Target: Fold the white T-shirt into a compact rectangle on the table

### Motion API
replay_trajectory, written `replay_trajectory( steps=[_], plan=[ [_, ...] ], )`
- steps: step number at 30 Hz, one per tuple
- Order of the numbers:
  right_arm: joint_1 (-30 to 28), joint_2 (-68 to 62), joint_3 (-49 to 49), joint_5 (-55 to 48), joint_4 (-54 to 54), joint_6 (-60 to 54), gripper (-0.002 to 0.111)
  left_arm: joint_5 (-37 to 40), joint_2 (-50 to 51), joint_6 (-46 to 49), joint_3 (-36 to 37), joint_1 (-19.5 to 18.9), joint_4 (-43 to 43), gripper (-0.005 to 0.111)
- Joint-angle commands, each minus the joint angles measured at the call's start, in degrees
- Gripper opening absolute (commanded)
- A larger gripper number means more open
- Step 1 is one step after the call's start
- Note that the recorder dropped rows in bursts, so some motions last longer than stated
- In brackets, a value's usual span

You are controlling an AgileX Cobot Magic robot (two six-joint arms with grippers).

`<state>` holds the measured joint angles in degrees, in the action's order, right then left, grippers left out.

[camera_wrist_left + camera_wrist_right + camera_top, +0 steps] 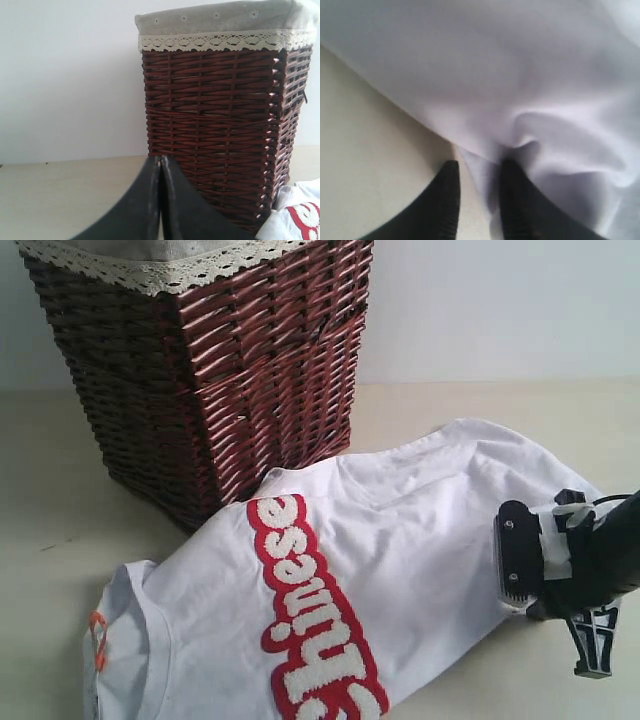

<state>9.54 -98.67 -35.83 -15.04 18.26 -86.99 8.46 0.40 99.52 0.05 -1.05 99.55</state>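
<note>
1 shirt (400, 560) lettering-up on table (60, 520) just beside 1 basket (220, 390), basket contents not visible, left gripper (160, 165) fingers together, facing basket, right gripper (479, 167) fingers apart, shirt edge between them

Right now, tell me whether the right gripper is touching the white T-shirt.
Touching. Right wrist view: cloth of the white T-shirt lies between the fingers of the right gripper, against one.

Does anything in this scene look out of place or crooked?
Yes. The white T-shirt lies slanted and wrinkled on the table, lettering up, with one edge right beside the wicker basket, seemingly touching it. Nothing looks spilled or damaged.
</note>
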Motion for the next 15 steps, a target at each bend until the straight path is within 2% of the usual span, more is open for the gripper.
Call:
replay_trajectory(
  steps=[1, 6, 9, 15],
  plan=[
    [-0.19, -0.63, 0.25, 1.09, -0.34, 3.04, 0.0, 0.24, -0.4, -0.12, -0.05, -0.13, 0.39, 0.0],
    [-0.19, 2.0, 0.25, -2.18, -0.34, 3.12, 0.0, 0.24, -0.4, -0.12, -0.05, -0.13, 0.39, 0.0],
    [-0.19, 6.84, -0.14, -9.19, -0.34, 1.77, 0.0, 0.24, -0.4, -0.12, -0.05, -0.13, 0.39, 0.0],
    [-0.19, 18.53, -0.14, -27.96, -0.19, -7.84, 0.0, 0.24, -0.4, -0.12, -0.05, -0.13, 0.39, 0.0]
  ],
)
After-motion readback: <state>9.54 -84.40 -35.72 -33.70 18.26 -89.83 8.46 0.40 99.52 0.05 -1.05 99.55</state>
